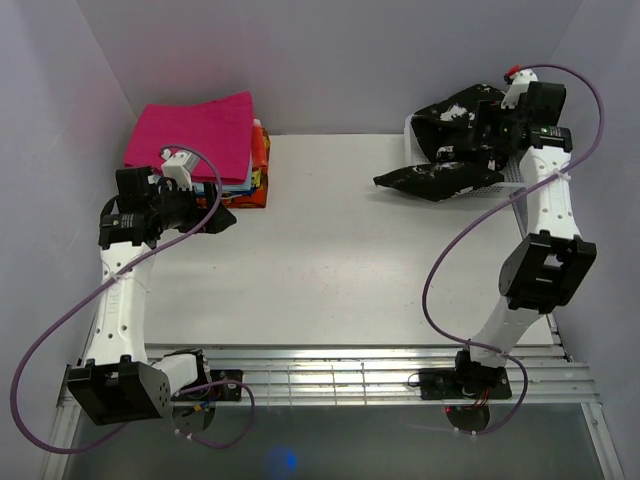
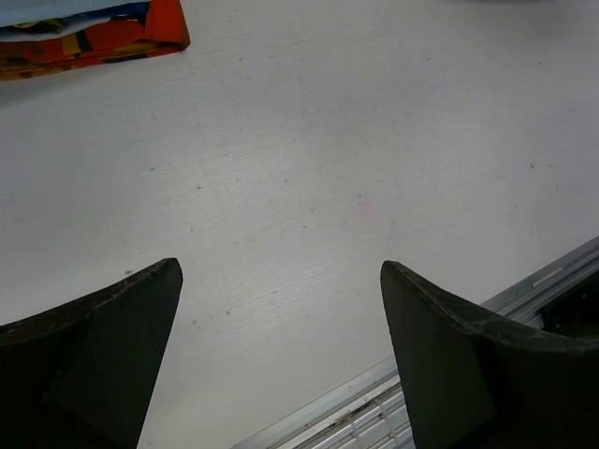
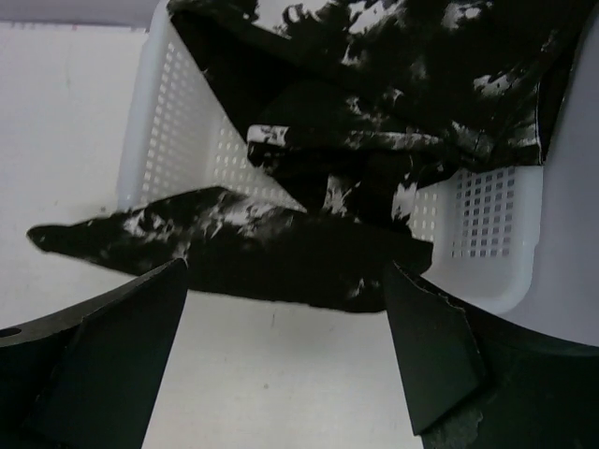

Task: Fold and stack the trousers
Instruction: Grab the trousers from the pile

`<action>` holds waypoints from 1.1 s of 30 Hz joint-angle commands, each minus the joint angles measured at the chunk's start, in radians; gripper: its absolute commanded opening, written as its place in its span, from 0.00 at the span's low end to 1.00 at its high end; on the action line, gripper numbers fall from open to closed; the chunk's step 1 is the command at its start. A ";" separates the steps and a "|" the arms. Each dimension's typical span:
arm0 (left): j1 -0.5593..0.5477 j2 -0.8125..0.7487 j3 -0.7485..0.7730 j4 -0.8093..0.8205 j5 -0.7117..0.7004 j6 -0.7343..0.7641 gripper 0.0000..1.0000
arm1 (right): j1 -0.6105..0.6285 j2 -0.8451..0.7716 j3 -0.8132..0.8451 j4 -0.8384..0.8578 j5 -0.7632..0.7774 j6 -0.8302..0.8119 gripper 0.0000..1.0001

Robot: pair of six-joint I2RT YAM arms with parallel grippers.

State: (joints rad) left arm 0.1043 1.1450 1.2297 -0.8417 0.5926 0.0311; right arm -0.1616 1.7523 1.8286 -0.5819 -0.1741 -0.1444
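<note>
Where black trousers (image 3: 271, 251) spill over, the basket (image 3: 479, 229) is half hidden.

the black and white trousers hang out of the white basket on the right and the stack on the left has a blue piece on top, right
Not quite: the top piece of the stack is pink, not blue, per the top external view. The trousers do hang out of the white basket.

Location: robotics laboratory test cell. Indicators: a plain white worktop (image 1: 330, 270) enclosed by bare white walls (image 1: 330, 60); left arm (image 1: 115, 300) and right arm (image 1: 545, 230) bolted at an aluminium rail (image 1: 340, 372); exposed purple cables (image 1: 427, 285) looped beside each arm.
</note>
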 commanded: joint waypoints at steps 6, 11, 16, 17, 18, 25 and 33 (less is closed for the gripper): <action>0.000 -0.013 -0.042 0.062 0.029 -0.062 0.98 | 0.002 0.278 0.126 0.313 0.099 0.134 0.90; 0.000 -0.018 -0.091 0.070 0.009 -0.056 0.98 | 0.016 0.450 0.204 0.398 0.136 0.137 0.90; 0.000 -0.011 -0.116 0.075 -0.025 -0.048 0.98 | 0.033 0.590 0.244 0.453 0.307 0.111 0.90; 0.000 -0.011 -0.122 0.078 -0.031 -0.048 0.98 | 0.033 0.610 0.247 0.461 0.317 0.098 0.90; 0.000 -0.013 -0.137 0.081 -0.033 -0.046 0.98 | 0.033 0.628 0.262 0.464 0.327 0.080 0.90; 0.000 0.012 -0.161 0.107 -0.039 -0.088 0.98 | 0.030 0.727 0.287 0.472 0.260 0.063 0.93; 0.001 0.056 -0.108 0.096 -0.034 -0.091 0.98 | 0.014 0.618 0.307 0.468 0.083 0.089 0.08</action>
State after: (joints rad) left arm 0.1043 1.2110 1.0691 -0.7551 0.5583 -0.0505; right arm -0.1349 2.4577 2.0819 -0.1608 0.0227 -0.0814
